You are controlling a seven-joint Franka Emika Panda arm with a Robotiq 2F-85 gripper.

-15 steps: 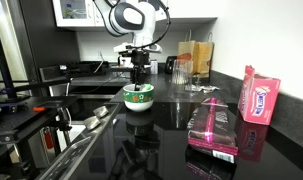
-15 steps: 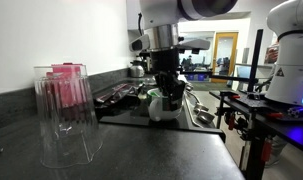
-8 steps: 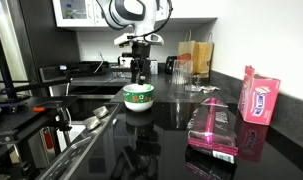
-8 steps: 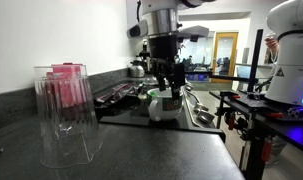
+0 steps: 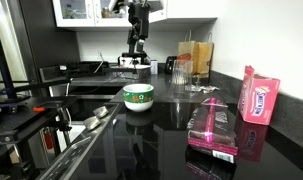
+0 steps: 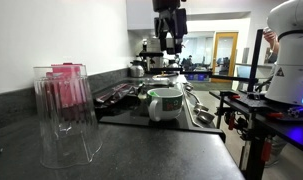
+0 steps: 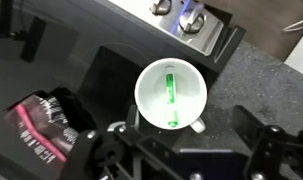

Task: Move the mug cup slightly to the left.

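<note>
The mug cup (image 5: 138, 96) (image 6: 165, 103), white with a green rim and a green-and-red pattern, stands upright on the black counter (image 5: 161, 140) near its edge. From the wrist view I look straight down into the mug cup (image 7: 171, 95), where a green stick-like thing lies inside; its small handle points toward the lower right. My gripper (image 5: 140, 58) (image 6: 172, 48) (image 7: 181, 160) hangs well above the cup, open, with nothing between its fingers. Both dark fingers (image 7: 266, 150) show wide apart at the bottom of the wrist view.
A pink box (image 5: 259, 100) and a pink wrapped packet (image 5: 213, 128) (image 7: 36, 125) lie on the counter. A clear glass jar (image 6: 64, 115) stands close to one camera. A stove with knobs (image 7: 191, 18) sits behind the cup, and containers (image 5: 191, 62) stand against the back wall.
The gripper has let go of the green stick-like thing in the mug cup, opened wide and risen straight up, well clear of the rim. The cup stays where it was.
</note>
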